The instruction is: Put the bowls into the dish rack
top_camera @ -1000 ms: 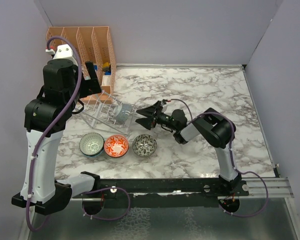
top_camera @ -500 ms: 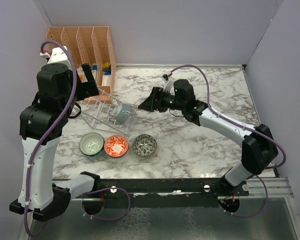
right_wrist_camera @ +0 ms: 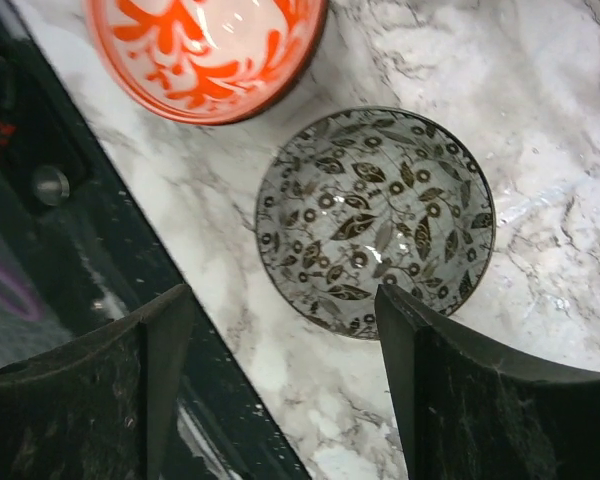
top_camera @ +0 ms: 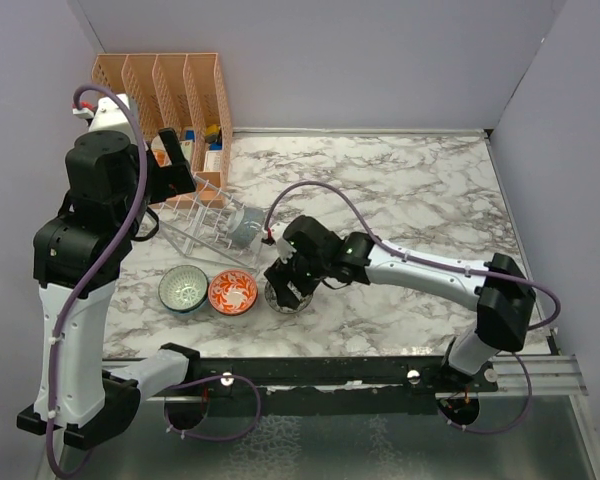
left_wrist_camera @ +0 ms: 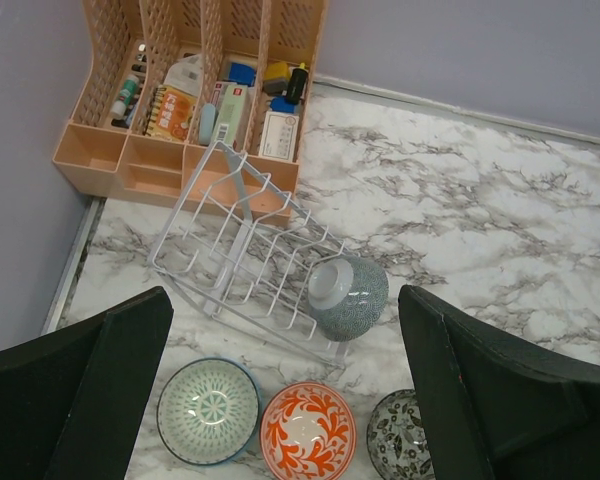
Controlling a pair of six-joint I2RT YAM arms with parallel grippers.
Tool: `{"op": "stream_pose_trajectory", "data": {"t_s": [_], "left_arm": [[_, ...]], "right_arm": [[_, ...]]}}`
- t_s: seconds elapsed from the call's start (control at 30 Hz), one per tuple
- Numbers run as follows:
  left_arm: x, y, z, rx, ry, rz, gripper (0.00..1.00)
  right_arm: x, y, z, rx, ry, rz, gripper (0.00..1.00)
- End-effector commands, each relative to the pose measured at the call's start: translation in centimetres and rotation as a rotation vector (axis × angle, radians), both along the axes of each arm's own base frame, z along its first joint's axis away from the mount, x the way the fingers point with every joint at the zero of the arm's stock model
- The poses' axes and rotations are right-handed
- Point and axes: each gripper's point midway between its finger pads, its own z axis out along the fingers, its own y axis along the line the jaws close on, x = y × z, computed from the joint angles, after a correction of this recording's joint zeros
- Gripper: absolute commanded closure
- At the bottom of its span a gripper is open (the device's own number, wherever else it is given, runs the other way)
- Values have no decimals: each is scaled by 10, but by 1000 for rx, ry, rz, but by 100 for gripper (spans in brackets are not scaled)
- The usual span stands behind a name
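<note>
Three bowls stand in a row near the front edge: a teal-green bowl (top_camera: 183, 289) (left_wrist_camera: 208, 410), an orange-red bowl (top_camera: 232, 292) (left_wrist_camera: 308, 432) (right_wrist_camera: 205, 50), and a grey leaf-patterned bowl (top_camera: 296, 303) (left_wrist_camera: 400, 450) (right_wrist_camera: 375, 220). The clear dish rack (top_camera: 202, 225) (left_wrist_camera: 245, 250) lies behind them. A blue-grey bowl (top_camera: 242, 228) (left_wrist_camera: 348, 297) rests on its side at the rack's right end. My right gripper (top_camera: 283, 283) (right_wrist_camera: 280, 295) is open and empty, just above the grey leaf bowl's near-left rim. My left gripper (top_camera: 170, 165) (left_wrist_camera: 282, 295) is open and empty, high above the rack.
An orange slotted file organizer (top_camera: 165, 90) (left_wrist_camera: 195, 90) holding small items stands at the back left, touching the rack. The black rail (top_camera: 330, 370) (right_wrist_camera: 40, 200) runs along the near edge, close to the bowls. Purple walls enclose the marble table (top_camera: 410, 190).
My right arm swung from beside the rack's right end toward the near edge and came down over the grey leaf bowl. My left arm drifted slightly up and left.
</note>
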Motion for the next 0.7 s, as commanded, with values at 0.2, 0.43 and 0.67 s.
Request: {"op": "stream_pose_trajectory", "data": {"t_s": [0.2,0.43,0.67], "left_arm": [[-19,15,20,-4,-47,52,1],[-26,20,20,0,-46,71,1],[-29,24,20,9,-45,86,1]], "right_arm": [[-6,22,-48,-184,-142,62,29],[-7,26,-63,-202,-145,91,35],[-4,30,-73,-214,-178,96,43]]}}
